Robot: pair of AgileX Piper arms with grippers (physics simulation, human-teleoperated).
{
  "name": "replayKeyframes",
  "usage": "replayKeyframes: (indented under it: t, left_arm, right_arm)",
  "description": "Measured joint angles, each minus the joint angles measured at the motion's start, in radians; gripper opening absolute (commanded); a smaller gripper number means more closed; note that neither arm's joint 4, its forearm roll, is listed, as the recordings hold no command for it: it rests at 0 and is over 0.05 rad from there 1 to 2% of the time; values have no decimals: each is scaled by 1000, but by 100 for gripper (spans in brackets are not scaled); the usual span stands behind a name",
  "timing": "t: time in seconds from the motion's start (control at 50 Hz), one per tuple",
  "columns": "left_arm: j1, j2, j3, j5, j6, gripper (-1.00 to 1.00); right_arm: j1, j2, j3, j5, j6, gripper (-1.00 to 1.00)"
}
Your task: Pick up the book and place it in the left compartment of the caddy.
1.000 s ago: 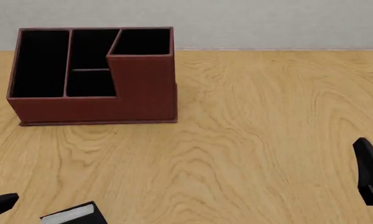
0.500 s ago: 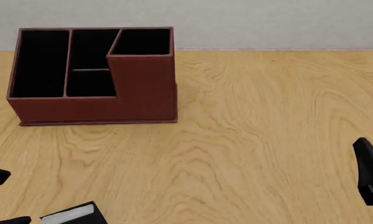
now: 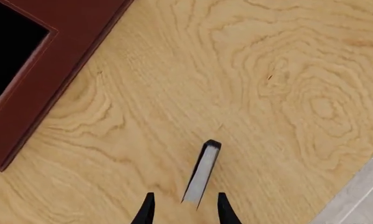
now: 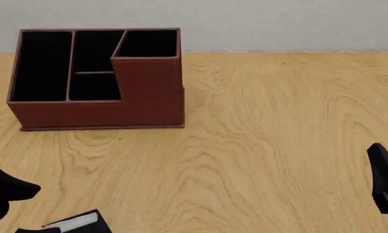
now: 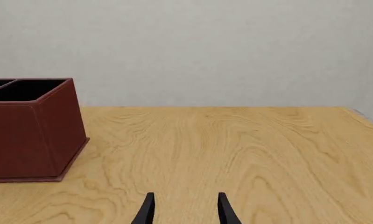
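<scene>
Left gripper: at the near left corner of the surface, pointed down, fingers spread and released, straddling the near end of the book without visible contact. Book: small, black cover, white page edge showing, lying on the surface at the near left edge, well apart from the caddy. Right gripper: near the right edge, held level and facing the far wall, fingers parted, holding nothing. Caddy: reddish-brown organizer with black interior, far left on the surface, taller section at its right; left compartment a long black slot, vacant. Surface: light wood grain. Room: plain pale grey wall behind.
</scene>
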Motion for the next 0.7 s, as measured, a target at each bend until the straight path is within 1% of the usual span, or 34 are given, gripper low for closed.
replayKeyframes:
  t: [0.48,0.7]
  left_arm:
    - [-35,83,122,-148,-35,100]
    - [-64,122,160,-208,-56,100]
  right_arm:
    - [0,0,0,0,0,100]
    - [0,0,0,0,0,100]
